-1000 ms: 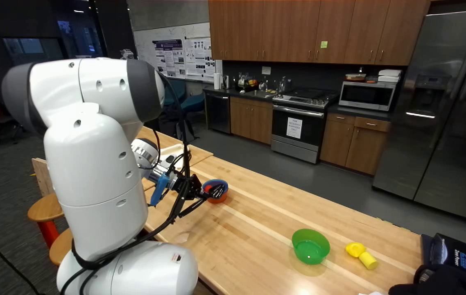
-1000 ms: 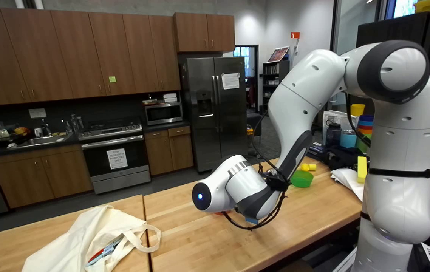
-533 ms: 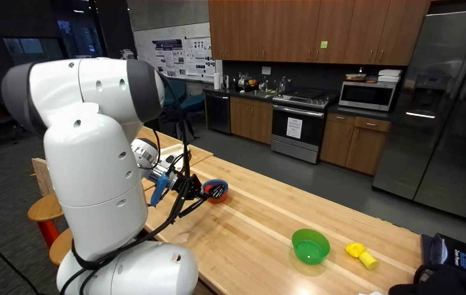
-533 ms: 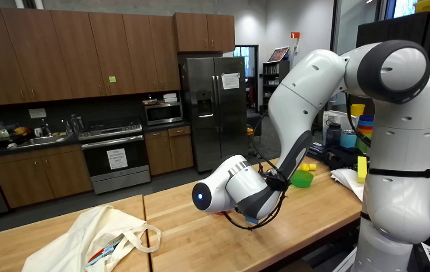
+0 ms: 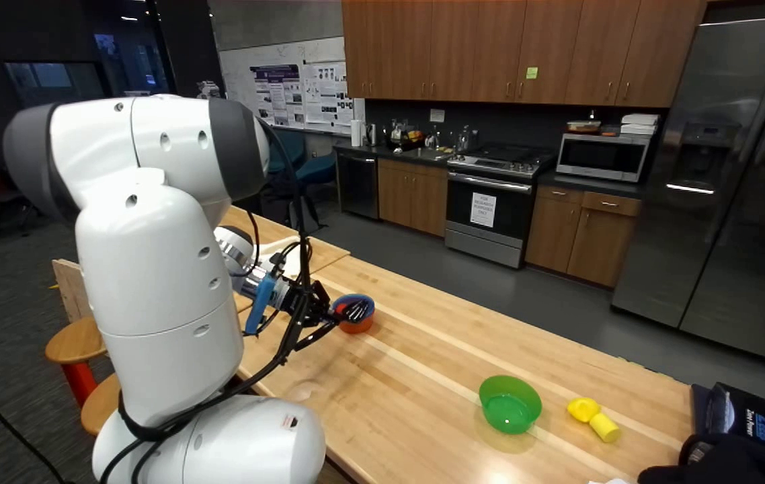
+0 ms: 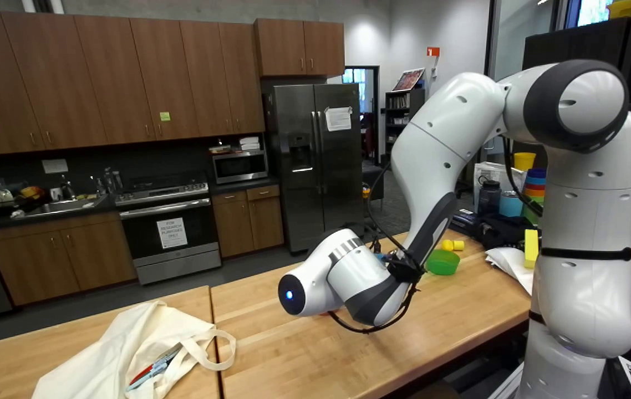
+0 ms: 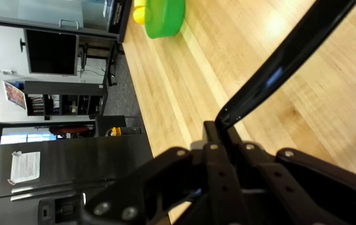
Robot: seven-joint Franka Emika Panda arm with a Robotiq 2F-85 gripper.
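The gripper has its jaws together, clamped on a long black utensil (glossy, and slanting up to the right in the wrist view). In an exterior view the two appear in front of a blue-rimmed red bowl, which rests on the wooden table; whether they touch the bowl is unclear. Well apart to the right sits a green bowl, and near it, farther right, lies a yellow tube with a round end. Farthest off, beyond the table, stand a stove, a microwave to its right and, at the far right, a dark fridge.
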